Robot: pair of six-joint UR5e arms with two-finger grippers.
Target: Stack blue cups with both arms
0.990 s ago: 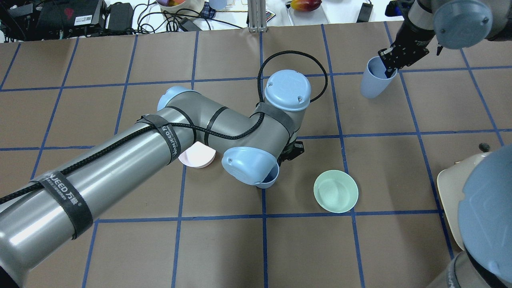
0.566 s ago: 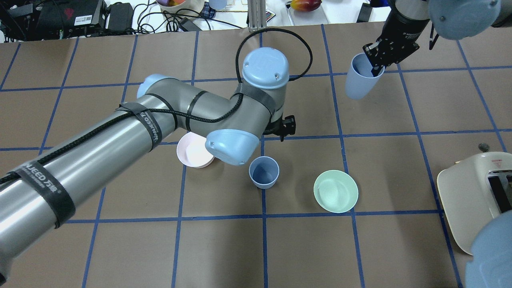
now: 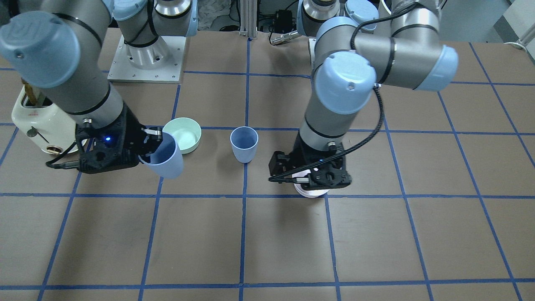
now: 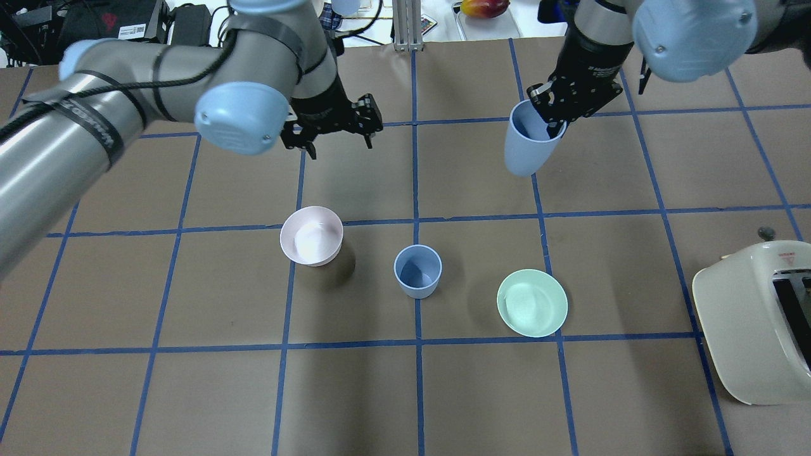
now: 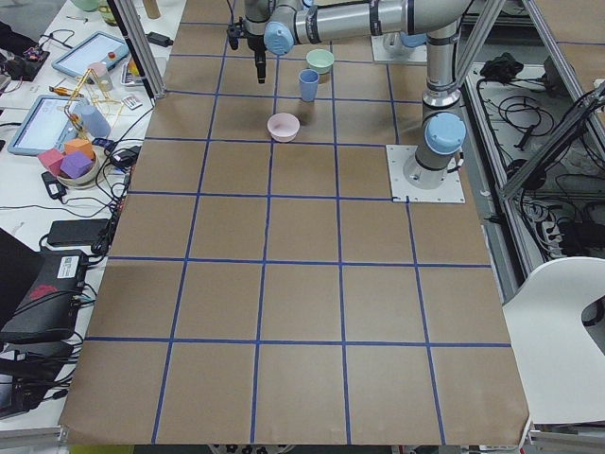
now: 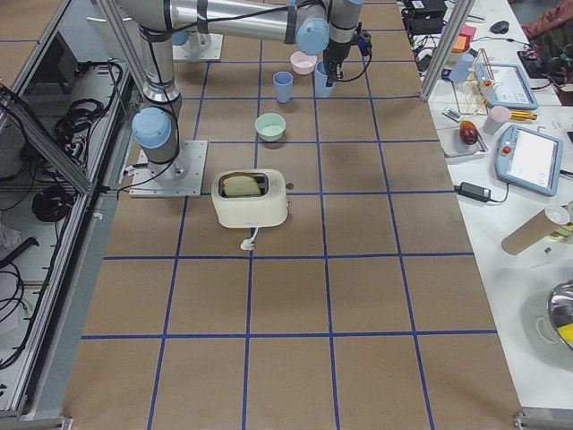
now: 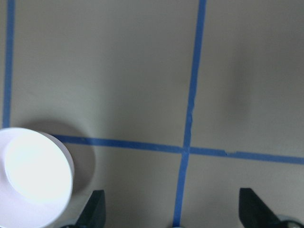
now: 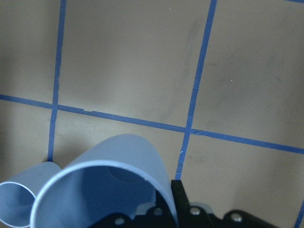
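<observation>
One blue cup stands upright on the table between two bowls; it also shows in the front view. My right gripper is shut on the rim of the second blue cup and holds it tilted above the table, beyond and to the right of the standing cup. In the right wrist view the held cup fills the bottom and the standing cup's rim shows at lower left. My left gripper is open and empty, hanging beyond the pink bowl; its fingers frame bare table.
A pale pink bowl sits left of the standing cup and a mint-green bowl sits right of it. A cream toaster stands at the right edge. Clutter lies beyond the table's far edge.
My left arm has swung up and away from the standing cup toward the far left, uncovering it. My right gripper has carried its cup leftward toward the table's middle.
</observation>
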